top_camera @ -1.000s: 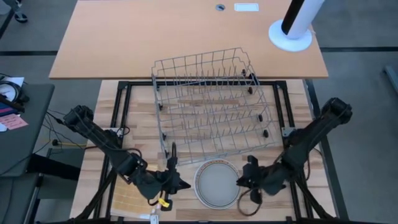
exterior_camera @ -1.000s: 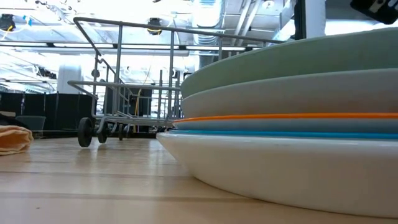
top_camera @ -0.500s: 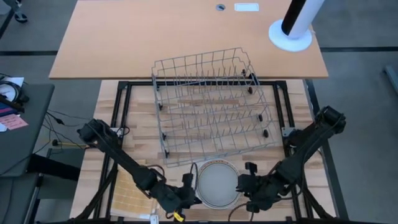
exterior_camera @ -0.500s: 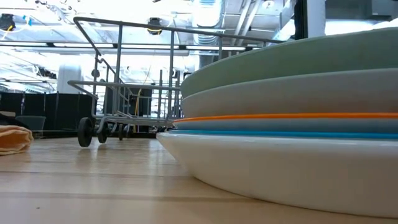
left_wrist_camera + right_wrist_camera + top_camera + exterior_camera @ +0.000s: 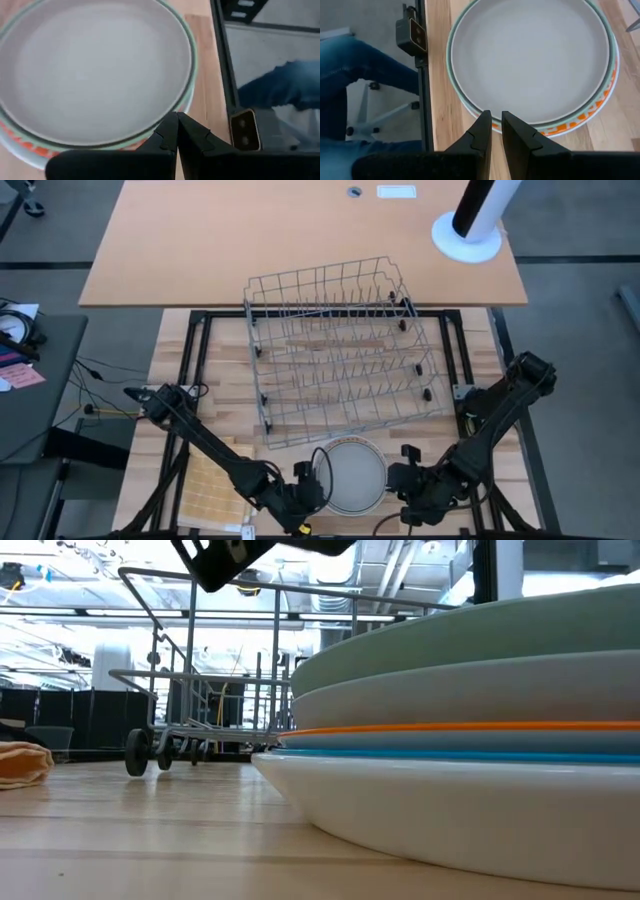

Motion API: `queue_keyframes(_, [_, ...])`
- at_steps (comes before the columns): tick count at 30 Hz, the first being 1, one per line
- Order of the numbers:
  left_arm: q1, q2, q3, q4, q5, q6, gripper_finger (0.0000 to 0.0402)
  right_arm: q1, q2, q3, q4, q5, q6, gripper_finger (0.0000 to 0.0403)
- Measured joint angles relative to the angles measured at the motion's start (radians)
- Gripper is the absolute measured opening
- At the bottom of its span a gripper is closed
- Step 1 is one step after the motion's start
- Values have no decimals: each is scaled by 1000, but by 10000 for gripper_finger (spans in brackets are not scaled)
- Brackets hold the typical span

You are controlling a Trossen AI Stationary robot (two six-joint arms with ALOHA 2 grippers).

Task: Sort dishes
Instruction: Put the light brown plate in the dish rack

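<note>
Stack of dishes (image 5: 352, 475) lying flat at 6 o'clock on the worktop (image 5: 170, 350), near its front edge. Top plate (image 5: 530, 55) beige-grey inside a pale green rim; orange-red patterned plate (image 5: 590, 112) showing beneath it; in the low view, layered green, grey, orange, blue and white from top down (image 5: 470, 730). Left gripper (image 5: 312, 498) at 8 o'clock of the stack, just beside its rim, fingers (image 5: 170, 135) pressed together, holding nothing. Right gripper (image 5: 400, 480) at 4 o'clock of the stack, just beside its rim, fingers (image 5: 480, 132) nearly closed with a narrow gap, holding nothing. Grey wire rack (image 5: 340, 345) at 12 o'clock of the stack, mid-worktop, no plates in it. Yellow checked cloth (image 5: 205, 490) at 9 o'clock of the stack, partly under the left arm.
</note>
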Motion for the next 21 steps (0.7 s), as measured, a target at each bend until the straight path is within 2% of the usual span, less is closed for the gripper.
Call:
queue_keyframes(10, [11,2,-28,-107,-25,-75,0,2,0,0,0,1,8,49])
queue_keyframes(21, [20,32,-26,-102,-64,-83,0,-17,0,0,-3,7,-19,49])
